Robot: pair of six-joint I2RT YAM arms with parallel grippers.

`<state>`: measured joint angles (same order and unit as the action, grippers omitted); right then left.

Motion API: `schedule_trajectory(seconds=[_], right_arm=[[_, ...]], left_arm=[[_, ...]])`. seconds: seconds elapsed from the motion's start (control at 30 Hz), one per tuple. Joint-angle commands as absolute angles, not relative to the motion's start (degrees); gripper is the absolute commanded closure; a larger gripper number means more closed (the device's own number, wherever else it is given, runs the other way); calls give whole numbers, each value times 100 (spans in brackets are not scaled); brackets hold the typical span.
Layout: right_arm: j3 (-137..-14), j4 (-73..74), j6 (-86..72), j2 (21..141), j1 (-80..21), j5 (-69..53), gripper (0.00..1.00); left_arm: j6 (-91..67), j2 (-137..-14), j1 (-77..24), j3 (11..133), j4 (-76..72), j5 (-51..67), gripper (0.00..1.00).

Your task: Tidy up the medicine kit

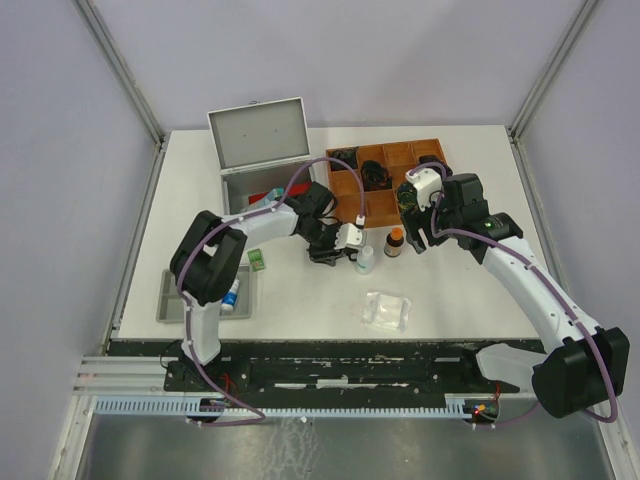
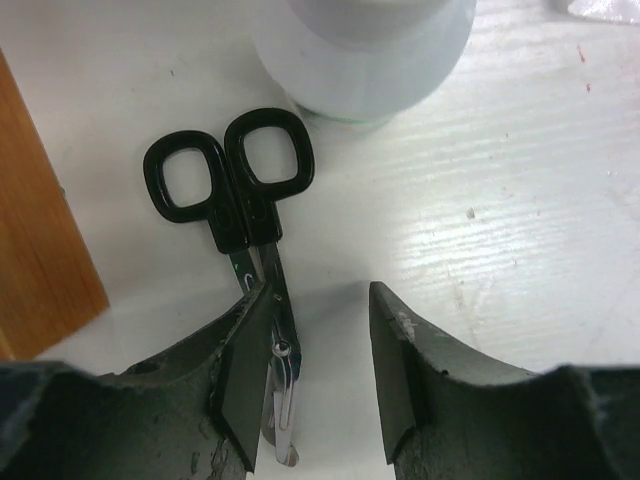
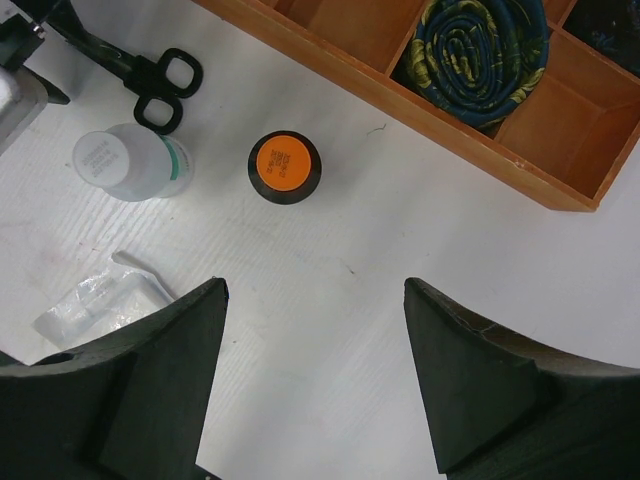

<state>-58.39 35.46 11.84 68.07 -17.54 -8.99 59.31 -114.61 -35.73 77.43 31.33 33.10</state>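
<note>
The medicine kit, a silver-grey metal case, stands open at the back left with its lid raised. My left gripper is low over the table right of the kit. In the left wrist view it is open, and the blades of black-handled scissors lie flat between the jaws, against the left finger. My right gripper is open and empty, and in its wrist view it hovers above bare table near a brown bottle with an orange cap.
A brown wooden compartment tray holds a rolled bandage and dark items. A white bottle stands next to the scissors. A clear plastic packet lies nearer. A grey tray with small items sits front left.
</note>
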Motion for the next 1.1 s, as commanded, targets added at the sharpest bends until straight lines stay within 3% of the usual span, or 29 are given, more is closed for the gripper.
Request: schedule_trajectory(seconds=[0.0,0.43,1.07], right_arm=[[-6093,3489,1228,6768,-1749,-973,20],[-6099,3507,1252,6776,-1749,-973,20],[-6112,3542,1291,6794,-1745,-967,20]], left_arm=[[5423,-11163,-3553,7445,3354,2681,51],[5062,-10660,-3406,7439,2802,3012,40],[5754,-11600,-3183,8164,3910,2838,44]])
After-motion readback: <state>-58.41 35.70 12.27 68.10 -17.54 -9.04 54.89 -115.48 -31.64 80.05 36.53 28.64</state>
